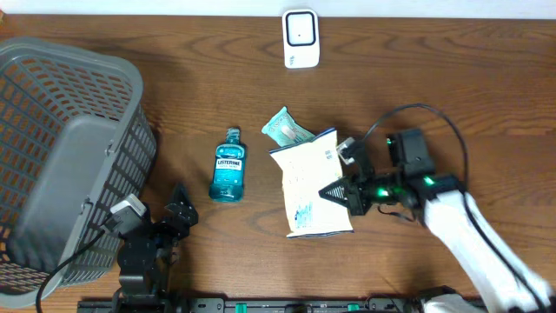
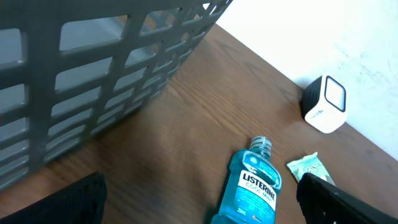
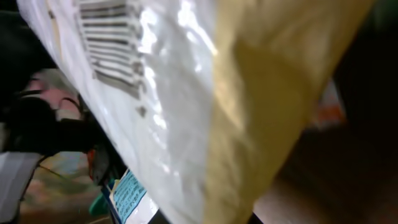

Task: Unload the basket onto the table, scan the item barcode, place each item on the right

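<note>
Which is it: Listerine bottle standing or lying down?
Lying down. The Listerine bottle shows its whole front label to the overhead camera, cap toward the top of the frame.

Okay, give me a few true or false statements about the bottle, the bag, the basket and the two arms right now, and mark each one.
1. The blue plastic mouthwash bottle lies flat on the brown wooden table. True.
2. That bottle is inside the grey slatted plastic basket. False: it lies on the table, outside the basket.
3. The right end effector is shut on the white printed bag. True.
4. The left end effector grips the small white box-shaped scanner. False: it is open and empty, and the scanner stands apart at the table's far edge.
5. A barcode shows on the bag in the right wrist view. True.
</note>
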Tool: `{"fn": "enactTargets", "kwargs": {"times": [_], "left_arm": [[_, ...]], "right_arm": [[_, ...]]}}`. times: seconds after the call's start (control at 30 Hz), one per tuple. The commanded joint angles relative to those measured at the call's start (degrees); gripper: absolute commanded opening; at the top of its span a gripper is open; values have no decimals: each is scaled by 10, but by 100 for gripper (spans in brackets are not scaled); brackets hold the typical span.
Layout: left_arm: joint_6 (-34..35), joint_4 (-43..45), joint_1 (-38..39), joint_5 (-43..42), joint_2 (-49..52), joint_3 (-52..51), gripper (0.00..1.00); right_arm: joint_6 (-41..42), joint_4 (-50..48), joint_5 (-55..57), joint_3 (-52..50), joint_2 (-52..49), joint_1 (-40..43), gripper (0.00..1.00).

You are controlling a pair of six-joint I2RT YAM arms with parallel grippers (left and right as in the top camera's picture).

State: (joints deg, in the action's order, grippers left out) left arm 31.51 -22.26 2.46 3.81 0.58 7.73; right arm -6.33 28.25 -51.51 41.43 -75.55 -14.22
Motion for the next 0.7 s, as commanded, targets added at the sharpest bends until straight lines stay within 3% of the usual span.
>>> {"fn": "enactTargets", "kwargs": {"times": [0.0, 0.3, 0.67], "left_arm": [[1, -13, -2, 7, -4, -5, 98], [1, -13, -2, 7, -4, -5, 98], [1, -13, -2, 7, -4, -5, 98]], "right_arm": [[-17, 28, -25, 5, 127, -21, 1], [39, 143, 161, 5, 319, -60, 1], [91, 146, 231, 8, 332, -61, 1]]}}
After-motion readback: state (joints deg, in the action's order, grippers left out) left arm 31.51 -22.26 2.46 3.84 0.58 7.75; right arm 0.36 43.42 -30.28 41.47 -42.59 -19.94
